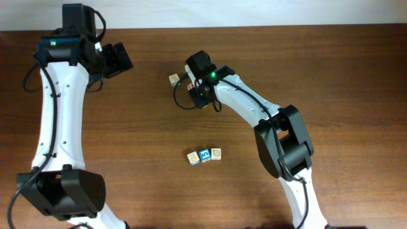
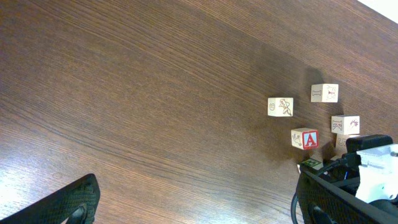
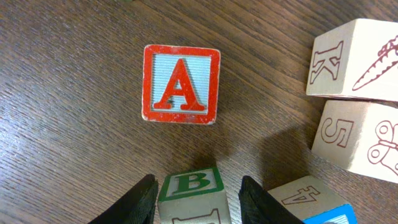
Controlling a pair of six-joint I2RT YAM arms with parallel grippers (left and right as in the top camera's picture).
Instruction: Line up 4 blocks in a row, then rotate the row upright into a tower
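Between the open fingers of my right gripper (image 3: 196,186) stands a block with a green "B" (image 3: 191,186); a gap shows at the right finger. Just ahead lies the red "A" cube (image 3: 181,84). To the right are a "K" and carrot block (image 3: 348,59), a "5" block (image 3: 351,140) and a lettered block (image 3: 308,196). From overhead, the right gripper (image 1: 193,94) covers this cluster, and one pale block (image 1: 173,79) sits to its left. Three blocks (image 1: 205,154) form a row nearer the front. My left gripper (image 1: 117,58) is open over bare wood at the back left.
In the left wrist view, the open left gripper (image 2: 199,211) looks across the wooden table (image 2: 155,93) toward the cluster: three pale blocks (image 2: 280,106), the red "A" cube (image 2: 304,138) and the right arm's wrist (image 2: 373,168). The table's far edge (image 1: 286,27) runs along the back.
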